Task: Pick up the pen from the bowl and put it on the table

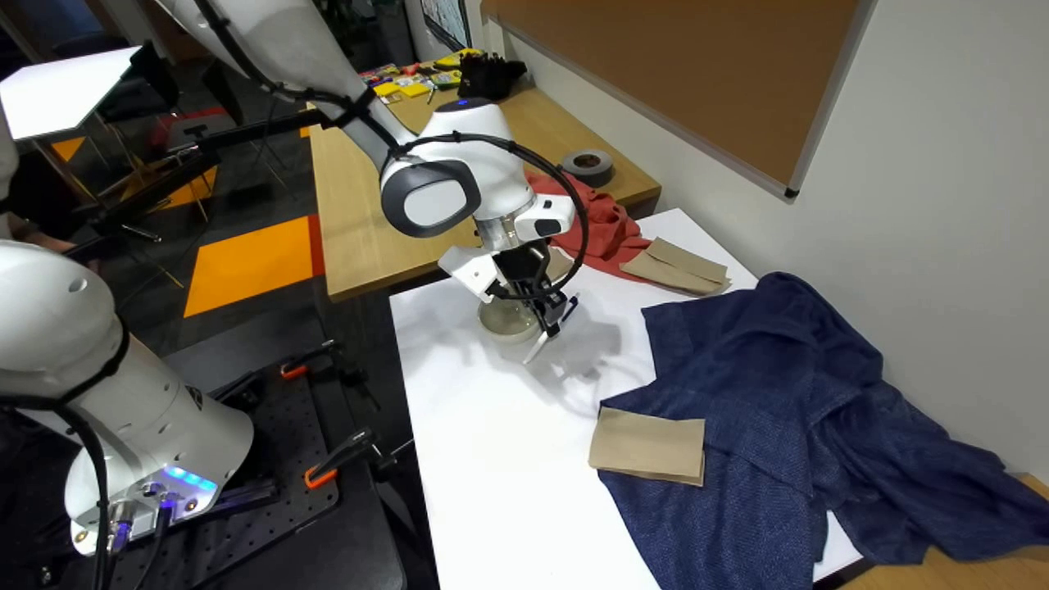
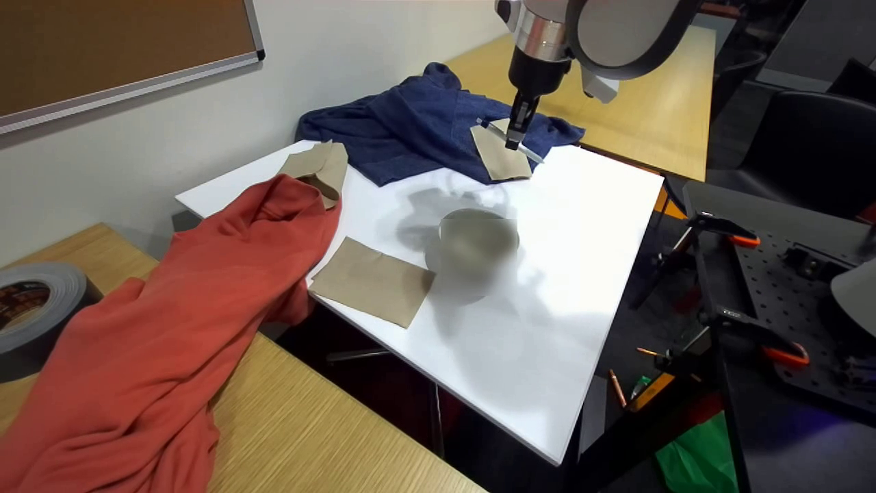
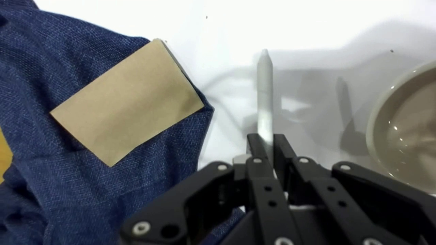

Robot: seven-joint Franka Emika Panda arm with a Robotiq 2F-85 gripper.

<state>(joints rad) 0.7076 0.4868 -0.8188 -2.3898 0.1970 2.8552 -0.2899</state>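
My gripper (image 3: pixel 267 144) is shut on the pen (image 3: pixel 265 92), whose pale white body sticks out past the fingertips in the wrist view. In an exterior view the pen (image 1: pixel 536 347) shows a dark end and a white end, tilted in the gripper (image 1: pixel 551 324). It also shows in an exterior view (image 2: pixel 532 155), held in the air above the white table (image 2: pixel 582 253). The beige bowl (image 3: pixel 373 126) stands on the table to the right of the gripper in the wrist view. The bowl also shows in both exterior views (image 1: pixel 504 328) (image 2: pixel 479 236), apart from the pen; its inside looks empty.
A dark blue cloth (image 1: pixel 762 410) covers one side of the table, with a folded brown paper piece (image 3: pixel 127 102) on it. A red cloth (image 2: pixel 239 246) and other brown pieces (image 2: pixel 373 281) lie opposite. A grey tape roll (image 2: pixel 48 308) sits on the wooden tabletop.
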